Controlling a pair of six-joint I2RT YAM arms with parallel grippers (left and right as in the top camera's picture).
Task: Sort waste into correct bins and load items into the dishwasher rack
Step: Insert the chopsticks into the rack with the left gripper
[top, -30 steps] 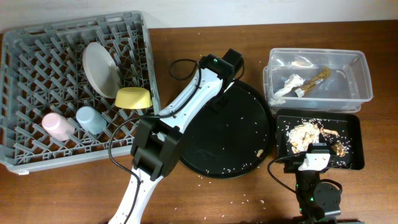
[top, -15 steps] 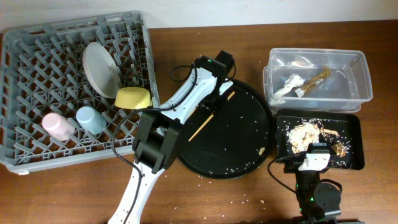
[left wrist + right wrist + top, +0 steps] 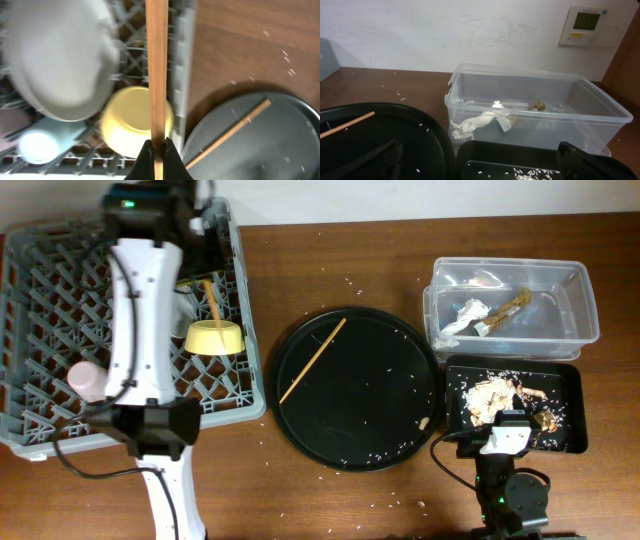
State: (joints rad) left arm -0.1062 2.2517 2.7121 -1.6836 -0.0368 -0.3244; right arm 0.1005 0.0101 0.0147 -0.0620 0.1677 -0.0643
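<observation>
My left gripper [image 3: 157, 147] is shut on one wooden chopstick [image 3: 157, 65] and holds it over the right side of the grey dishwasher rack [image 3: 60, 280], above the yellow bowl [image 3: 214, 337]. The held chopstick also shows in the overhead view [image 3: 210, 302]. The second chopstick [image 3: 312, 360] lies on the round black tray [image 3: 380, 410]. The pale plate [image 3: 55, 65], blue cup [image 3: 35, 145] and pink cup [image 3: 85, 380] sit in the rack. My right gripper [image 3: 477, 165] is open and empty, low by the small black tray [image 3: 570, 380], which holds food scraps [image 3: 495, 392].
The clear tub [image 3: 580, 300] at the back right holds the white napkin [image 3: 468, 315] and the brown stick wrapper [image 3: 512, 304]. White grains are scattered on the round tray and the table. My left arm [image 3: 140, 350] spans the rack from front to back.
My left arm has swung from the round black tray over to the rack, carrying one chopstick. The other chopstick stays on the tray. The right arm has not moved.
</observation>
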